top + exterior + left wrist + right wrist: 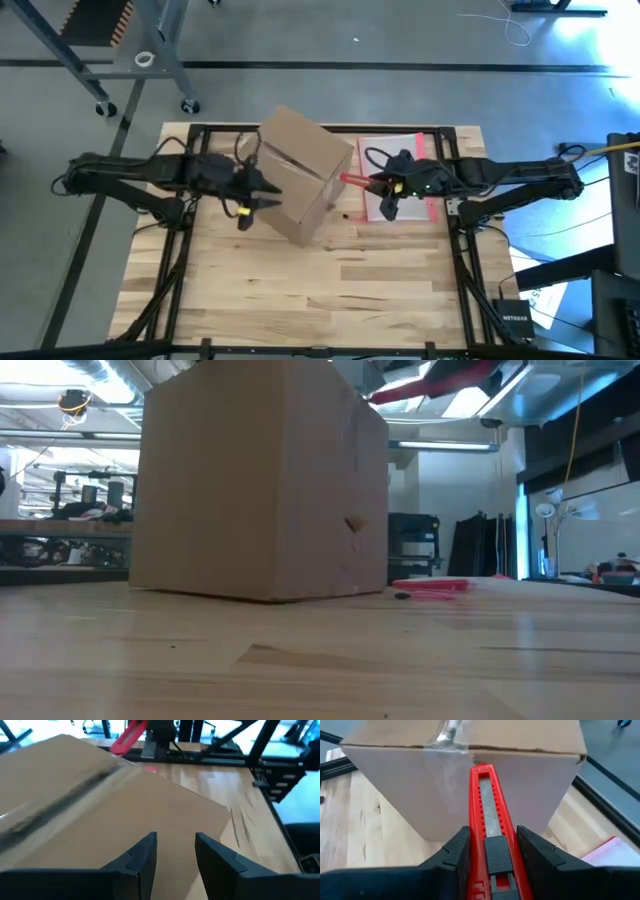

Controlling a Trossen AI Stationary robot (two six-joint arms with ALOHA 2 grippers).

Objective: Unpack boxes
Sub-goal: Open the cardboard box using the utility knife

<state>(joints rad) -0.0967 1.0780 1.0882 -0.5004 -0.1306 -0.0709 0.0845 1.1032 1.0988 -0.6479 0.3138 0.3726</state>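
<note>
The brown cardboard box [303, 172] stands on its bottom in the middle of the table, turned at an angle, with clear tape [445, 735] along its top seam. My left gripper [268, 194] is open at the box's left side, its fingers [145, 855] spread over the box top [100, 810] with nothing between them. My right gripper [380, 186] is at the box's right side, shut on a red utility knife [352, 180]. The knife points at the box, with its tip [481, 768] at the box's upper edge. The low view shows the box [260, 480] on the table and the knife [430, 385] high above it. My right gripper pinches the red utility knife's handle [492, 847] between its two fingers, at the slider. The fingers lie along the knife, slanting down from the table's right side. The knife is lifted clear of the table, and I cannot tell whether its tip touches the box.
A clear pouch with a pink-red edge [405, 150] lies flat on the table under my right arm and also shows in the low view [432, 587]. A small dark bit [402, 596] lies beside it. The black frame rails [455, 250] run along the table's sides.
</note>
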